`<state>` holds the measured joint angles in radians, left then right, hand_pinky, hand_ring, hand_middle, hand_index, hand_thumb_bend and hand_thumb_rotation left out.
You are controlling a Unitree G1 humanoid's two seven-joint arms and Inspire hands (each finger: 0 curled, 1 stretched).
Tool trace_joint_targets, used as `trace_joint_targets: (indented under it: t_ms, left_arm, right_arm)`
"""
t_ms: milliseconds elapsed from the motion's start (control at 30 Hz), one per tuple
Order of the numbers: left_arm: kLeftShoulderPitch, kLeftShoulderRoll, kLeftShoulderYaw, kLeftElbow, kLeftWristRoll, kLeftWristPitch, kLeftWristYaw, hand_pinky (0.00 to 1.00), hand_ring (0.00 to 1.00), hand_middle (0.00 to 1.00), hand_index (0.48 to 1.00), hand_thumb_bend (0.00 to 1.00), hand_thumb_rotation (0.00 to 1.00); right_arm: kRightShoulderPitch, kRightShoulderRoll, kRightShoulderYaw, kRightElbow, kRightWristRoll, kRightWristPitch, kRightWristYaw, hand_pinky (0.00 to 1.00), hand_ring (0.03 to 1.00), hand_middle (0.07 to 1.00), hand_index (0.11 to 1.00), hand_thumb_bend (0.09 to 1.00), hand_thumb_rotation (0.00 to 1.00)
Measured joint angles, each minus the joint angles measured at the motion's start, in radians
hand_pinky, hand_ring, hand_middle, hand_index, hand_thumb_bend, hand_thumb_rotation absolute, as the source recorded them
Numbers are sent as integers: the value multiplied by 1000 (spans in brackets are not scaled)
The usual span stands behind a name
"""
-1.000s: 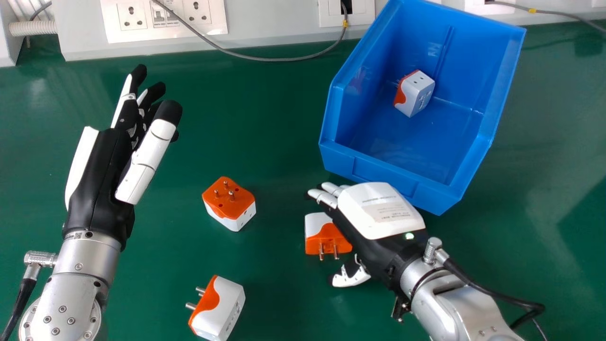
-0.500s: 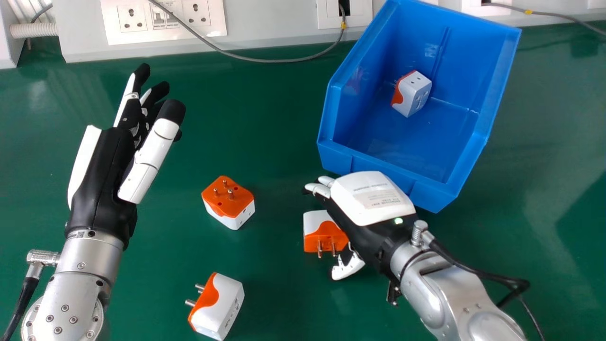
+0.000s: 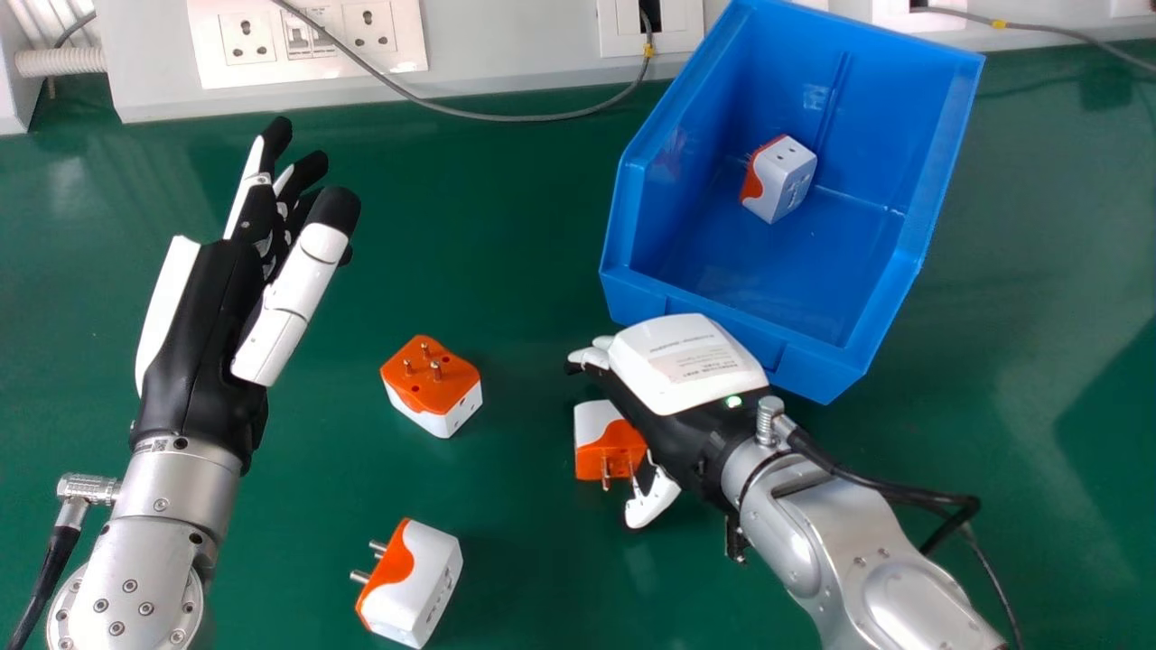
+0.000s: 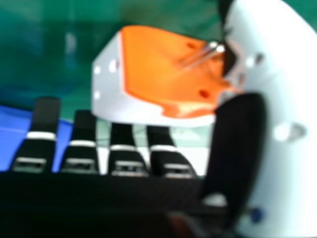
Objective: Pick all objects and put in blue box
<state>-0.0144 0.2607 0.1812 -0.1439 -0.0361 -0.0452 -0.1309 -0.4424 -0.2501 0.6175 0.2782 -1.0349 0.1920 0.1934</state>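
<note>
The green counter (image 3: 506, 226) carries all the parts described here. The blue box (image 3: 768, 271) stands on it, just ahead of my right hand, its open top up. My left hand (image 3: 217, 334), at the left of the head view, is open, fingers extended, with nothing in it. My right hand (image 3: 677, 366) is also open, palm over the counter, fingers extended and thumb spread; it has hold of nothing. A socket panel (image 3: 298, 63) is set beyond the counter. Of four orange-and-white items, the gap adapter (image 3: 610, 447) lies on the counter between my right thumb and fingers; whether they touch it I cannot tell. The boxed adapter (image 3: 781, 181) lies inside the box. The pins-up adapter (image 3: 432, 388) and the near adapter (image 3: 411, 578), prongs leftward, lie between my two arms, apart from each other.
</note>
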Motion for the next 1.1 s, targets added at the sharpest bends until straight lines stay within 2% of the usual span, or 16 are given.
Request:
trace_joint_targets:
  t_ms: [200, 367, 900, 1100]
  left_arm:
    - [3, 0, -1, -19, 0, 4, 1, 819, 932, 954, 996, 748, 881]
    - [4, 0, -1, -24, 0, 11, 1, 821, 933, 954, 997, 750, 882]
    - [4, 0, 0, -38, -4, 14, -1, 856, 953, 966, 1000, 720, 886]
    - [4, 0, 1, -39, -5, 16, -9, 860, 958, 969, 1000, 720, 886]
  right_arm:
    - [-29, -4, 29, 2, -16, 10, 41, 721, 849, 867, 821, 452, 89]
    - [-49, -11, 35, 7, -13, -8, 71, 711, 839, 860, 813, 462, 83]
    - [-89, -29, -4, 4, 96, -13, 213, 709, 832, 856, 813, 450, 69]
    - [-101, -30, -15, -8, 116, 8, 260, 690, 819, 842, 789, 527, 22]
